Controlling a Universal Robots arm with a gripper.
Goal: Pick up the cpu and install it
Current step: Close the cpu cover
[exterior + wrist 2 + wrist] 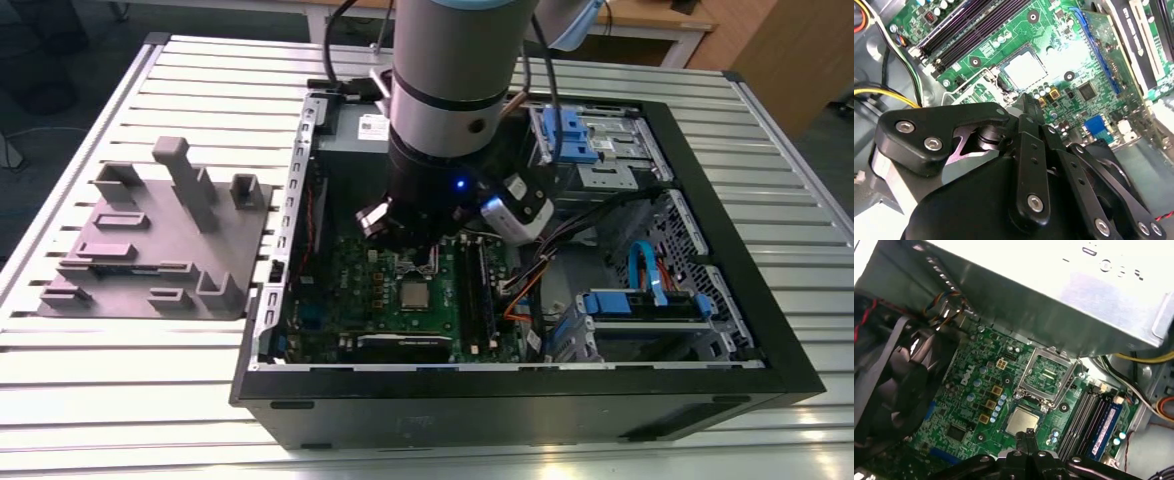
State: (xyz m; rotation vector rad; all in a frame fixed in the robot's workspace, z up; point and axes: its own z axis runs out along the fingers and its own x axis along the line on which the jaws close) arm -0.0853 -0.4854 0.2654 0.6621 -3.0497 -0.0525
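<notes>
Hovering just above the motherboard inside the open computer case, your claw has its fingertips drawn together, gripping nothing. You can see the cpu lying flat in its socket just beyond those tips, with the hinged socket frame flipped open beside it.

An opened computer case lies on the tabletop, with a block of moulded fixtures beside it toward the exterior view's left. The motherboard lies in the case floor. The cpu sits on the motherboard, directly beneath the arm's pincer.
</notes>
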